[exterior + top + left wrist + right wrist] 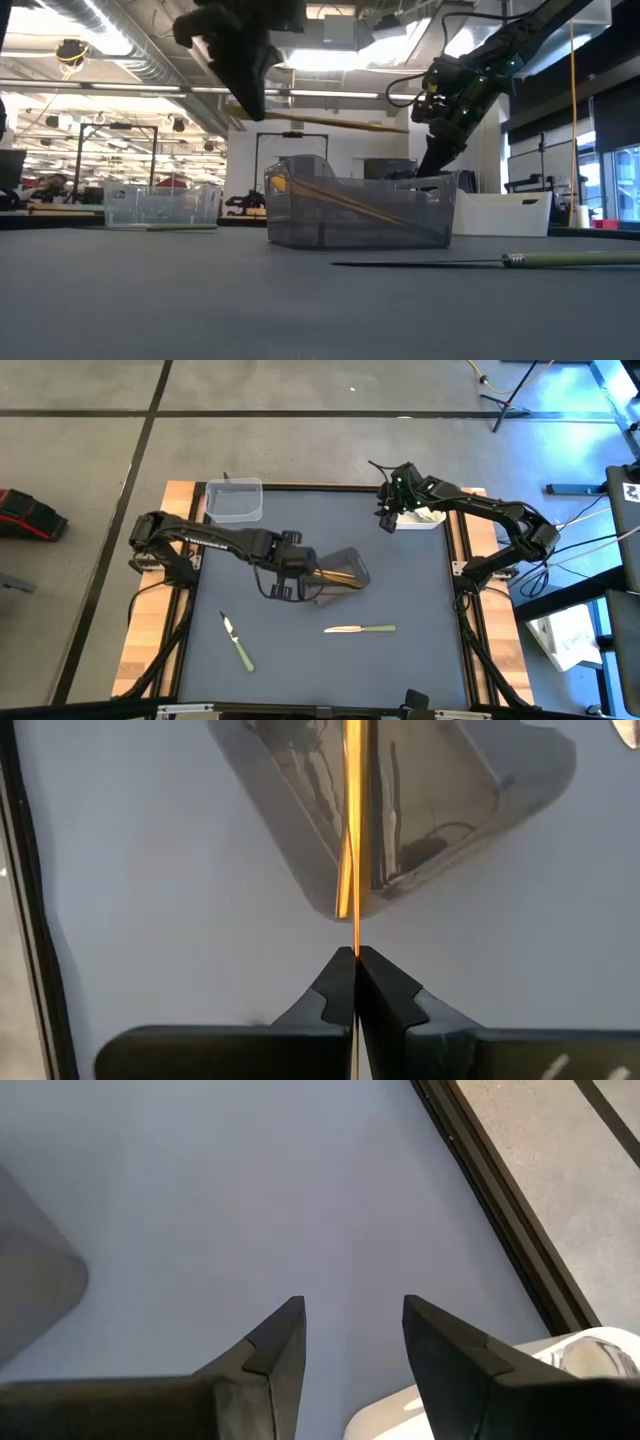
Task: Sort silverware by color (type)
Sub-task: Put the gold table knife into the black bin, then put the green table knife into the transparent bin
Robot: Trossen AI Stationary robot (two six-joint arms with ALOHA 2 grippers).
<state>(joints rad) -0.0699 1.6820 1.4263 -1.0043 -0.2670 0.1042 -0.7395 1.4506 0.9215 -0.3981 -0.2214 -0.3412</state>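
My left gripper (285, 567) hangs over the mat's middle, shut on a thin gold piece (340, 125) that reaches out over the dark grey tub (345, 573). More gold pieces (350, 205) lean inside that tub. Two green-handled knives lie flat on the mat, one near the left (237, 642) and one toward the near middle (360, 628). My right gripper (352, 1330) is open and empty, raised beside the white tub (425, 517) at the far right. No silver spoons show plainly. My left gripper pinches the gold piece between its two fingertips (356, 958), close to one end of it. The fingers come from above, pointing down. The piece is lifted clear and lies about level (380, 127), its free length above the grey tub.
A clear tub (235, 500) stands at the mat's far left corner. The mat's dark frame and wooden edges run along both sides (460, 560). Open mat lies between the two knives and along the near edge (320, 670).
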